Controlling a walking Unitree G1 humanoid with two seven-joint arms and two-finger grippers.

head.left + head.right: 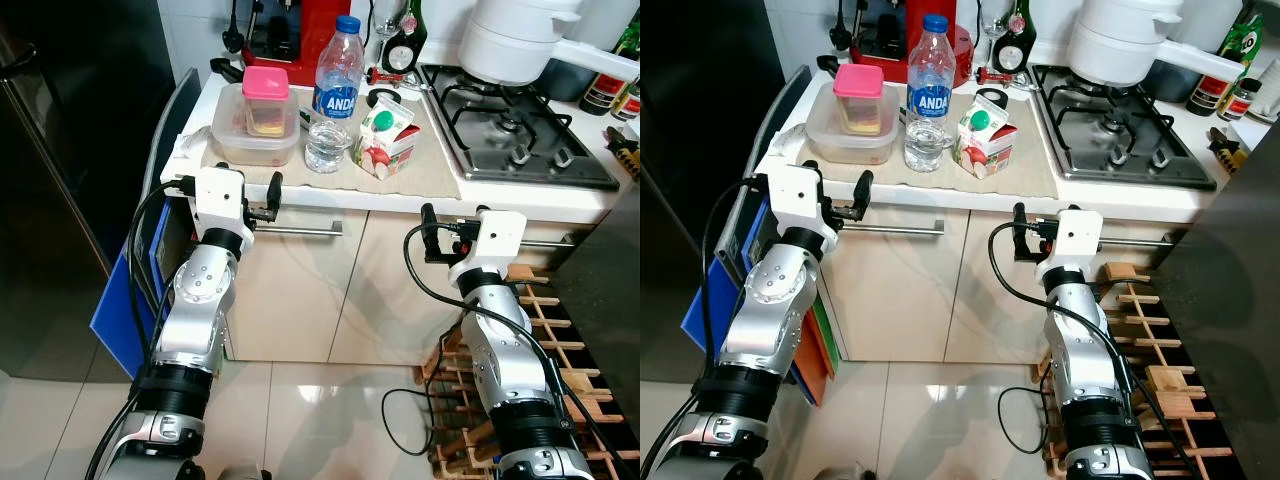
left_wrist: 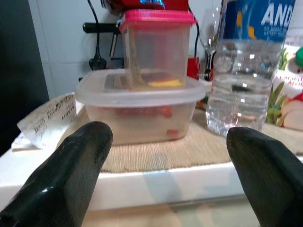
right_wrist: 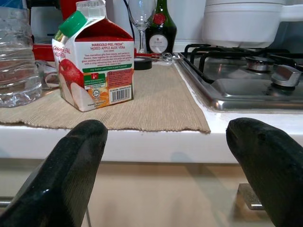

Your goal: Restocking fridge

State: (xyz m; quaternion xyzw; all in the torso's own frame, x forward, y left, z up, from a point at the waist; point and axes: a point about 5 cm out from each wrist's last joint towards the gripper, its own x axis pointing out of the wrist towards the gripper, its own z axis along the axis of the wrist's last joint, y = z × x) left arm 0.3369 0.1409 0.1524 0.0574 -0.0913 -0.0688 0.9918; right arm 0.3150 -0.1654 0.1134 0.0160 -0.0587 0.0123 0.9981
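On a beige mat (image 1: 425,172) on the counter stand a flat clear food container (image 1: 255,138) with a pink-lidded tub (image 1: 266,100) on top, a water bottle (image 1: 335,95) with a blue label, and an apple juice carton (image 1: 386,136). My left gripper (image 2: 168,132) is open just before the counter edge, level with the container and apart from it. My right gripper (image 3: 166,125) is open too, at the counter edge below the carton, holding nothing.
A dark fridge door (image 1: 60,150) stands shut at the left. Gas hob (image 1: 520,130) with a white pot (image 1: 515,40) at the right. Blue chopping boards lean by the cabinet. A wooden rack (image 1: 560,330) sits on the floor at right. Crumpled receipt (image 2: 42,123) beside the container.
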